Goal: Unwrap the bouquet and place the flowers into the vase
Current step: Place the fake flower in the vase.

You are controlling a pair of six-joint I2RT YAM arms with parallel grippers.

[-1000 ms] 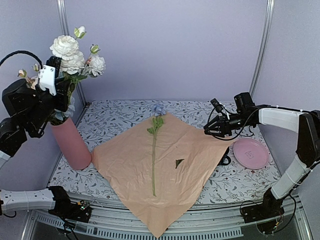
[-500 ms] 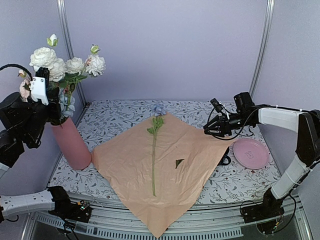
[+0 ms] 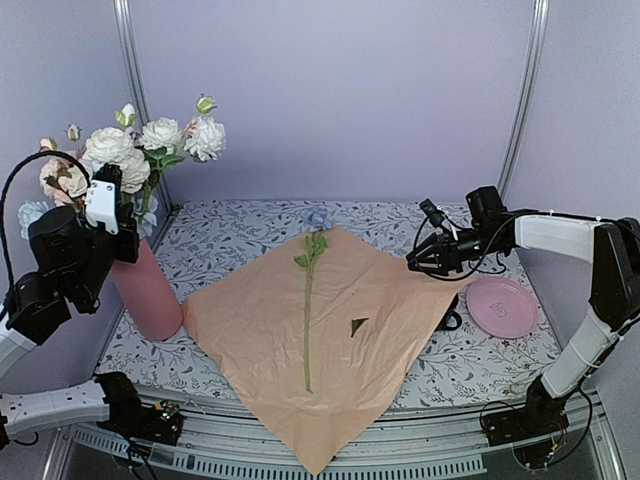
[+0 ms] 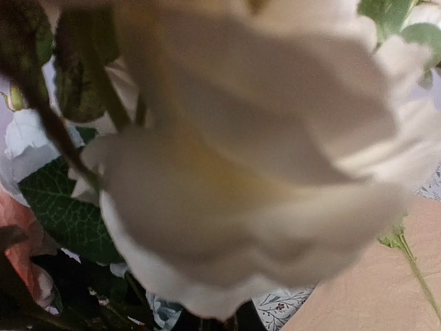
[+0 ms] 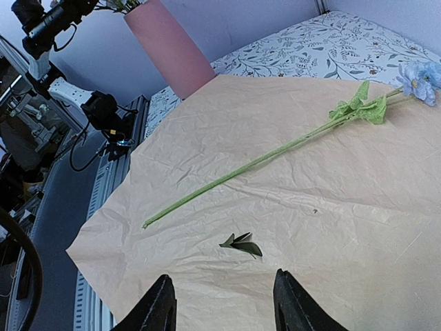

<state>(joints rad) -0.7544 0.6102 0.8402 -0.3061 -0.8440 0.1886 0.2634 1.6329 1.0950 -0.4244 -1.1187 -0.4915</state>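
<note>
No legible text, label, brand or number in any of the three views. Only a faint outlined mark near the middle of the pink plate point(image 3: 488, 295) (too small to read as a letter, a figure or a drawing). Plain matte sides on the vase point(image 3: 150, 295), without a label. Just a printed pattern of leaves and small flowers on the table cover point(image 3: 230, 235), without words.

Plain lavender walls point(image 3: 350, 100) enclose a table point(image 3: 230, 240) covered with floral-patterned cloth; pale metal posts point(image 3: 524, 100) rise at its back corners.
</note>
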